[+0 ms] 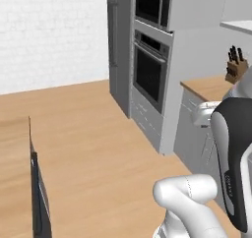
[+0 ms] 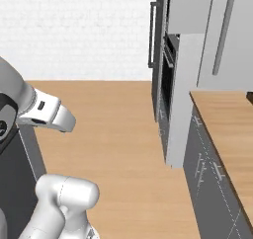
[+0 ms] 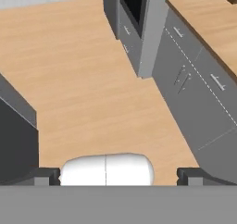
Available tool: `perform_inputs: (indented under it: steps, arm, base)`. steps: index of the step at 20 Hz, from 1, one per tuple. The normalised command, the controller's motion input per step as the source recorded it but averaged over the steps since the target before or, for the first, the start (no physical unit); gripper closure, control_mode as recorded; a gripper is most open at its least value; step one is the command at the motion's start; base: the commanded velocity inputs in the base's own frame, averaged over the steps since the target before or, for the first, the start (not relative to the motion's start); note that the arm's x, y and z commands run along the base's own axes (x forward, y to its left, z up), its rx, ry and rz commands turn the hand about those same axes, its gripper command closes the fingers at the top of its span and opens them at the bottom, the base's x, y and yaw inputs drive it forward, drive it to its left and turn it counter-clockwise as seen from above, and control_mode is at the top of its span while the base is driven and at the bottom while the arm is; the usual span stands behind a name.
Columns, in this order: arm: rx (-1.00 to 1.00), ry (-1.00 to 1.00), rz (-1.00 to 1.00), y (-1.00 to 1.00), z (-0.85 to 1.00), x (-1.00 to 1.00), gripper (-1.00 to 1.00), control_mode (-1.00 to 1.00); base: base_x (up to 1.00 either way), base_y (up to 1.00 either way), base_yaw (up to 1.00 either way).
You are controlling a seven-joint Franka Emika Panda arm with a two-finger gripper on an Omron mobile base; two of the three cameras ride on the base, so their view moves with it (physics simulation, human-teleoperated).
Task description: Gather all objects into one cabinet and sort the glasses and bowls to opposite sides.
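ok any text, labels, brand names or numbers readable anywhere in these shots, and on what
None can be read.
The dark band on the robot arm carries small pale markings, too blurred to read.
The wall oven, the wooden counter and the grey cabinet drawers bear no lettering.

place: kitchen | signs: wall oven (image 1: 150, 70), wooden counter (image 2: 232, 129), knife block (image 1: 236, 65)

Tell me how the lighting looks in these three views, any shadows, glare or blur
Left base view: flat, even rendered light, faint sheen on the oven door, slightly soft edges. Right base view: no cast shadows on the wood floor, no glare on the wooden countertop. Hand view: the same shadowless light, grey base cabinets sharp, nothing out of focus.
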Motion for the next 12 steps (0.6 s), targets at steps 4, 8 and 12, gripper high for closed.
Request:
perform_inputs:
  steps: [4,8,12]
  arm:
    - [0.00,0.00,0.00,0.00,0.00,0.00,-1.00,1.00]
    - [0.00,0.00,0.00,0.00,0.00,0.00,-1.00,1.00]
    - [0.00,0.00,0.00,0.00,0.00,0.00,-1.00,1.00]
  base:
    - [1.00,0.06,-0.09]
    - [1.00,0.00,-0.09]
    - [0.98,0.00,-0.13]
